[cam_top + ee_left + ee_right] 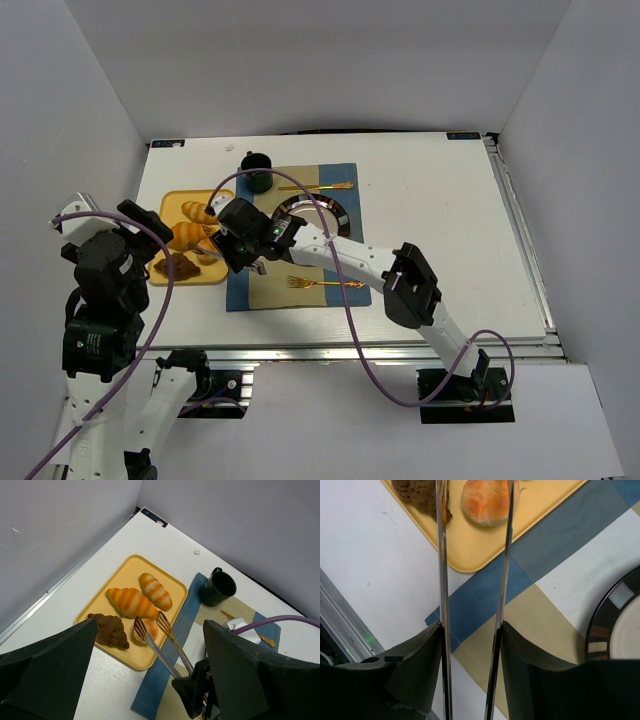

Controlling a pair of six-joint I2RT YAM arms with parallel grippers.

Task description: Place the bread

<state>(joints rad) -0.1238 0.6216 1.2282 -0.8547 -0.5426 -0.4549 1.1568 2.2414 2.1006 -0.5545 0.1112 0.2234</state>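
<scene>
The bread, a small round golden-orange bun [148, 630], lies on the yellow tray [125, 570] next to a dark brown pastry [110, 630]. It also shows in the right wrist view [487, 500]. My right gripper [472, 630] is shut on metal tongs [167, 645]. The tong tips are spread, one on each side of the bun, close to it. The dark-rimmed plate [310, 215] sits on the placemat to the right, with nothing on it. My left gripper [150, 680] is open and empty, high above the table's left side.
Two striped oval rolls [132, 602] lie on the tray's far part. A dark mug [217, 586] stands on the far end of the blue-and-tan placemat [300, 295]. A gold fork [320, 283] lies in front of the plate and a gold utensil [325, 186] lies behind it.
</scene>
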